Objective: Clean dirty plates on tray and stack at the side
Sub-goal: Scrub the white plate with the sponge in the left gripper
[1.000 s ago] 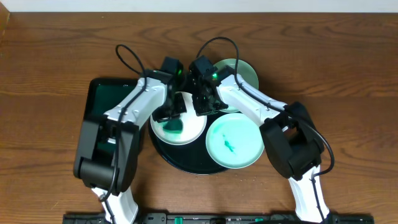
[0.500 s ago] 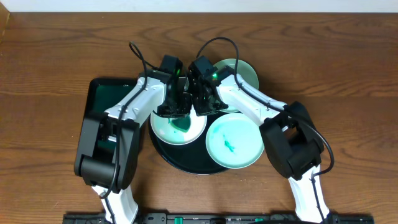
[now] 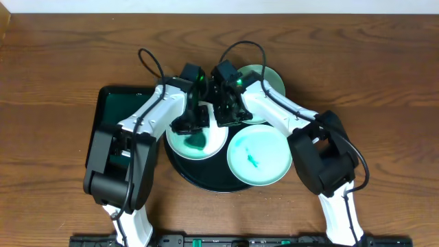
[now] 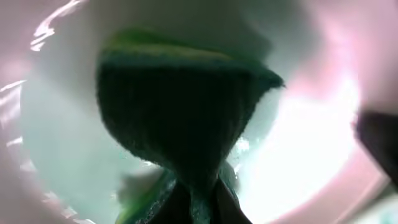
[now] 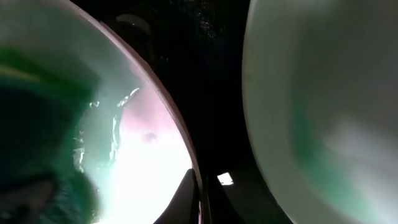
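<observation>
The white plate [image 3: 216, 140] lies on the left of the black tray [image 3: 206, 182]. My left gripper [image 3: 190, 125] is shut on a dark green sponge [image 3: 195, 142] and presses it onto this plate; in the left wrist view the sponge [image 4: 180, 112] covers the middle of the plate [image 4: 311, 143] above the jaws [image 4: 199, 205]. My right gripper [image 3: 223, 116] is shut on the white plate's right rim, and the right wrist view shows the fingers [image 5: 202, 199] pinching the rim [image 5: 149, 155]. One turquoise plate [image 3: 257, 156] with a green smear lies on the tray's right. Another turquoise plate [image 3: 271, 82] lies behind.
A dark-green rectangular tray [image 3: 110, 113] lies left of the black tray, under my left arm. The wooden table [image 3: 384, 82] surrounds both. In the right wrist view a turquoise plate [image 5: 311, 112] sits right of the black tray surface [image 5: 211, 74].
My left gripper has rubbed the sponge back and forth over the white plate, right then back left. My right gripper has held the rim without moving.
</observation>
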### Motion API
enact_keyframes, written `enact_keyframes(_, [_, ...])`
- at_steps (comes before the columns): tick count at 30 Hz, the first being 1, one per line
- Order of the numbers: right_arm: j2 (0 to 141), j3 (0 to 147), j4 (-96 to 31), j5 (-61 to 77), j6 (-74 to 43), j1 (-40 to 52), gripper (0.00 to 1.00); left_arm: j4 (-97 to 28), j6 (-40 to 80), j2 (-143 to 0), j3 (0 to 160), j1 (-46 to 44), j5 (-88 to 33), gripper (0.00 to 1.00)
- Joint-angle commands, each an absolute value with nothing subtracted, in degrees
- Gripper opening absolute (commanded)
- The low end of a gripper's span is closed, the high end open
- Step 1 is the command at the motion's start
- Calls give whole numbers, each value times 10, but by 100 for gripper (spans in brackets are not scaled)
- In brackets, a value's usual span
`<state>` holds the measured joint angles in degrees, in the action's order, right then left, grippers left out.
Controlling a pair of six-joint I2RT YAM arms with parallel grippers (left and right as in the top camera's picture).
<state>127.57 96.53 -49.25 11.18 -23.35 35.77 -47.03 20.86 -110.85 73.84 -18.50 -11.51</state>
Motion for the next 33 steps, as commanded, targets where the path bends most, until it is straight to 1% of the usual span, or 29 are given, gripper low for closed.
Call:
enact_keyframes(1, [1295, 966, -496, 158, -217, 344, 1, -456, 186, -1127, 724, -194, -166, 7])
enact_keyframes(4, [1301, 964, -496, 199, -203, 330, 1, -474, 326, -1127, 724, -187, 4, 7])
enact_keyframes(6, [1305, 962, -496, 214, -201, 325, 1, -486, 360, -1127, 724, -187, 63, 7])
enact_keyframes(8, [1305, 957, -494, 222, -201, 317, 1, -492, 363, -1127, 724, -189, 93, 7])
enact_keyframes(12, [1305, 957, -493, 226, -201, 313, 1, -505, 363, -1127, 724, -190, 95, 7])
enact_keyframes(14, [1305, 957, -490, 226, -201, 314, 1, -496, 299, -1127, 724, -190, 16, 7])
enact_keyframes(18, [1305, 957, -487, 226, -201, 314, 1, -453, 80, -1127, 724, -190, -261, 7])
enact_keyframes(19, [1305, 957, -486, 225, -201, 314, 1, -446, 75, -1127, 724, -190, -262, 7])
enact_keyframes(22, [1305, 956, -486, 223, -201, 314, 1, -416, 119, -1127, 724, -189, -159, 7])
enact_keyframes(23, [1305, 955, -486, 223, -201, 314, 1, -406, 153, -1127, 725, -187, -91, 7])
enact_keyframes(26, [1305, 955, -486, 218, -201, 314, 1, -397, 241, -1127, 728, -175, 58, 7])
enact_keyframes(28, [1305, 955, -486, 211, -201, 314, 1, -401, 284, -1127, 728, -164, 122, 7])
enact_keyframes(31, [1305, 955, -486, 209, -201, 314, 1, -435, 336, -1127, 729, -139, 176, 7])
enact_keyframes(33, [1305, 955, -486, 208, -201, 314, 1, -446, 338, -1127, 729, -132, 148, 7])
